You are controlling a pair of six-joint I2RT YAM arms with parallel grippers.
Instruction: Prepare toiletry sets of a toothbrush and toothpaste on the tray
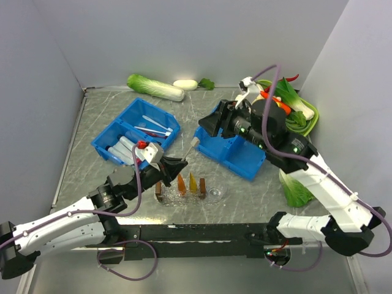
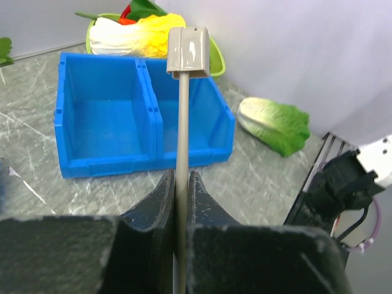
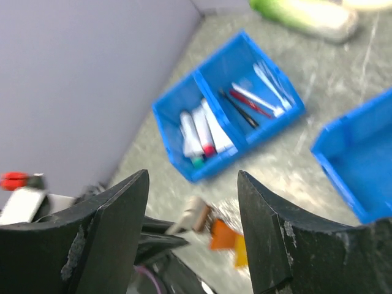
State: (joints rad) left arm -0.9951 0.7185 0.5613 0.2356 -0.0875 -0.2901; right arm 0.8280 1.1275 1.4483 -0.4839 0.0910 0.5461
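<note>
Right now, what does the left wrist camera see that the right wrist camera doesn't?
Only the left wrist: the green tray of vegetables and a short leafy cabbage. Only the right wrist: the blue plastic bin holding fat tubes. Both: the slim pale grey toothbrush, pinched by the left gripper, and the empty blue bin.

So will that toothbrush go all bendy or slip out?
Probably stiff: the toothbrush stands straight out of the left end effector without drooping. Likely light, being so thin. It might slip, since only its smooth narrow handle is pinched.
</note>
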